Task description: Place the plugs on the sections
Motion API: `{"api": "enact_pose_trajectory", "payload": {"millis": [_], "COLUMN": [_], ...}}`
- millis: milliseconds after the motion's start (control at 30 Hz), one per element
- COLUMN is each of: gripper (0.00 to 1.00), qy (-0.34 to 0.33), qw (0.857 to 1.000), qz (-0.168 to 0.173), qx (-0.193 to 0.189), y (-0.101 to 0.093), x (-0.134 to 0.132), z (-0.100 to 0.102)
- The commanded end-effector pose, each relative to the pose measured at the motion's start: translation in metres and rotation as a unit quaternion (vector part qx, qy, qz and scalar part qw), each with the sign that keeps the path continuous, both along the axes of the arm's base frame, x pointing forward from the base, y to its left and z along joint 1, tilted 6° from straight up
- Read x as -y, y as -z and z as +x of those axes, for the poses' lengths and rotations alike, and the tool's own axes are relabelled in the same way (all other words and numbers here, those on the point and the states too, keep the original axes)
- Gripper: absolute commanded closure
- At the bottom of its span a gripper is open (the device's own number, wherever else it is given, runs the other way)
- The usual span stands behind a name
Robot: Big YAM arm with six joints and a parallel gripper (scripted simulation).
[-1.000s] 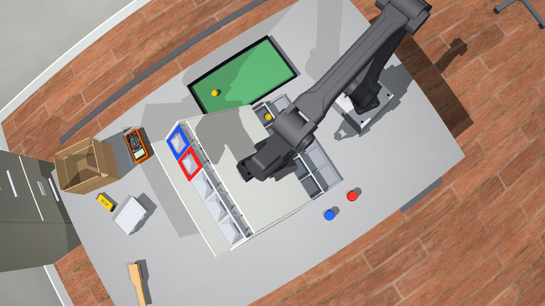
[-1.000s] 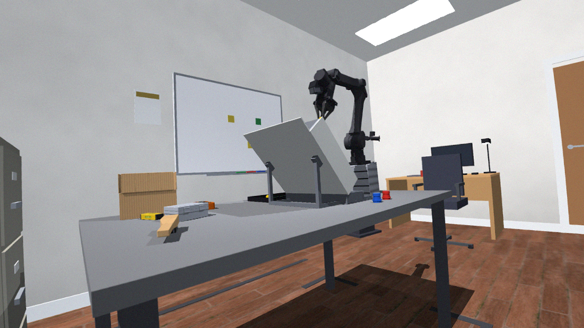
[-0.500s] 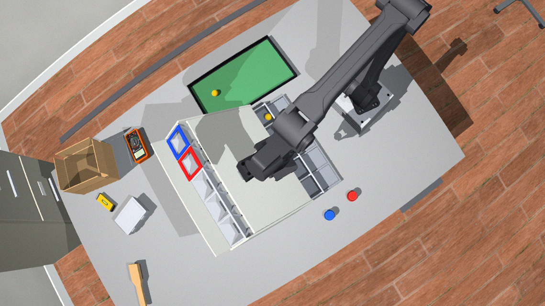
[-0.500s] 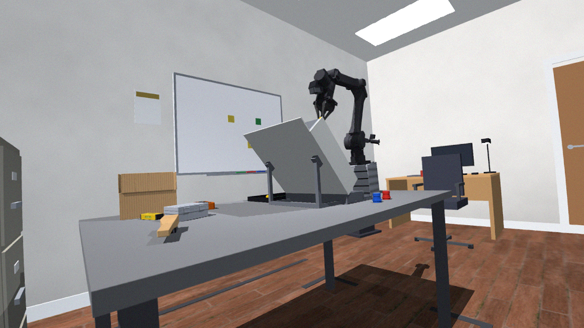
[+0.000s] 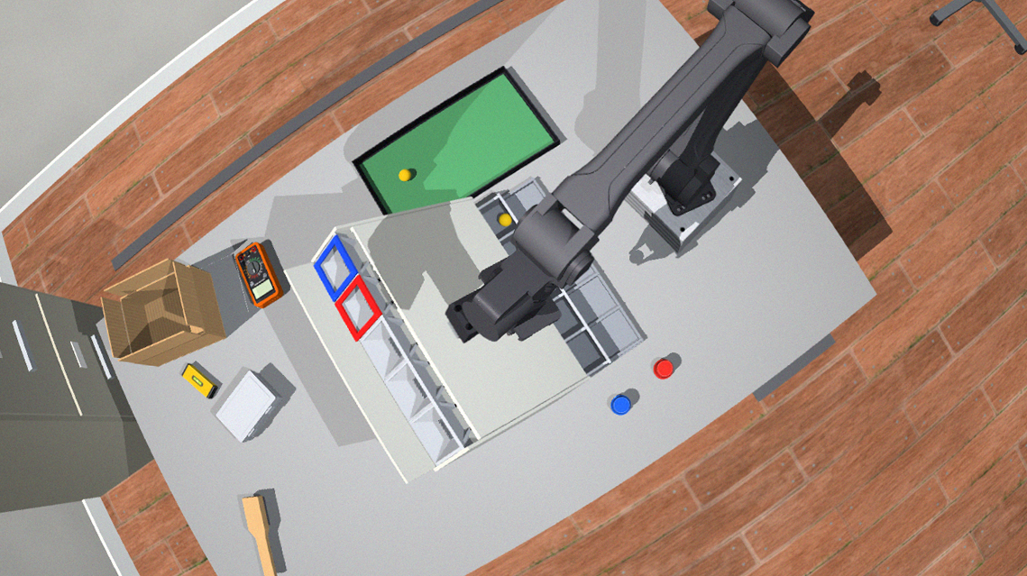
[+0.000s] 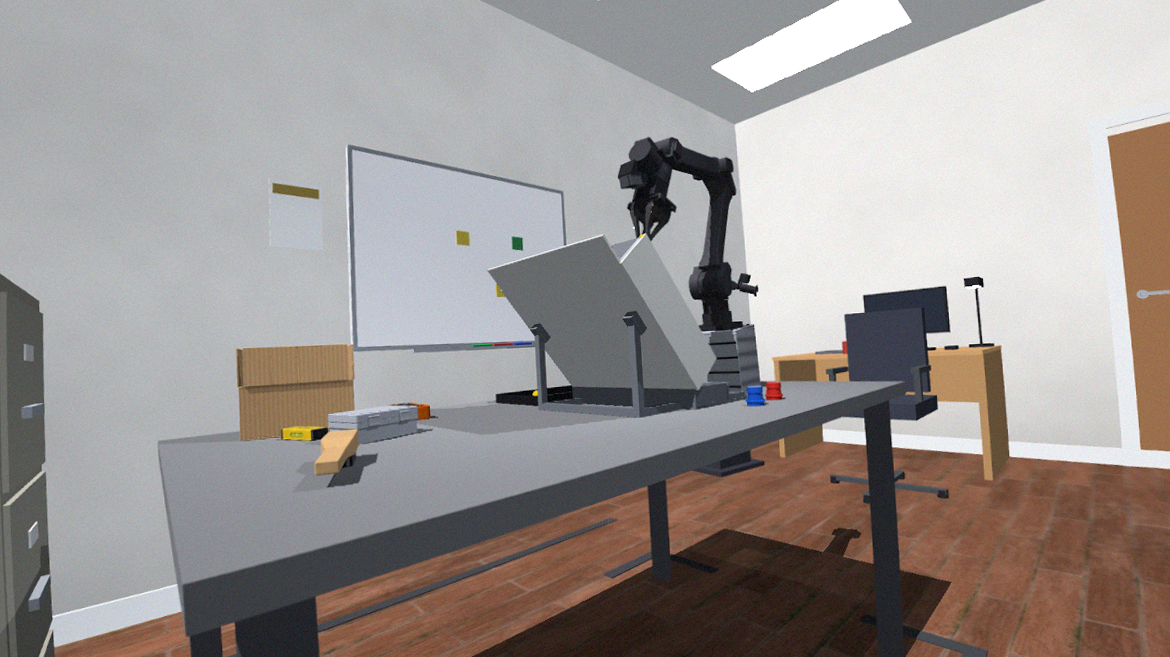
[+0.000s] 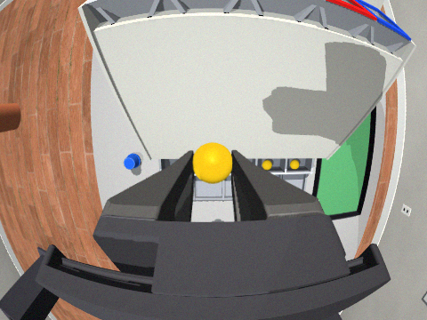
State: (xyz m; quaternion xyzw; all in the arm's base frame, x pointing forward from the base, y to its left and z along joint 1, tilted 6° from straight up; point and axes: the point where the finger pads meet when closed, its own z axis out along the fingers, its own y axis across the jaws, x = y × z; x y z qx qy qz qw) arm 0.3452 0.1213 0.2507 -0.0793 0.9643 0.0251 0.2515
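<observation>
My gripper point(image 7: 213, 158) is shut on a yellow marble point(image 7: 212, 162) and holds it high above the sloped white cover point(image 5: 448, 302), over its lower half. It also shows in the side view point(image 6: 653, 224). The blue-banded funnel point(image 5: 333, 265) and the red-banded funnel point(image 5: 357, 308) sit at the cover's top edge. The red plug point(image 5: 662, 368) and the blue plug point(image 5: 620, 404) stand on the table beside the grey sections point(image 5: 600, 320). One marble point(image 5: 504, 219) lies in an end section; the wrist view shows two marbles point(image 7: 267, 164) point(image 7: 294, 164) in neighbouring sections.
The green tray point(image 5: 462, 144) holds one marble point(image 5: 404, 174). A multimeter point(image 5: 260, 272), a cardboard box point(image 5: 162, 310), a small yellow tool point(image 5: 199, 378), a white case point(image 5: 246, 405) and a wooden brush point(image 5: 261, 533) lie past the funnels. The arm's base point(image 5: 681, 200) stands behind the sections.
</observation>
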Motion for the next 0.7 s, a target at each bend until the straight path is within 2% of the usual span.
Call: {"api": "enact_pose_trajectory", "payload": {"millis": [0,500,667], "gripper": [1.00,1.00,1.00], "qy": [0.002,0.002,0.002], "qw": [1.000,1.000,1.000], "qz": [0.012,0.012,0.012], "qx": [0.025,0.025,0.024], "y": [-0.032,-0.043,-0.045], "x": [-0.008,-0.012,-0.018], "z": [0.014,0.019,0.063]}}
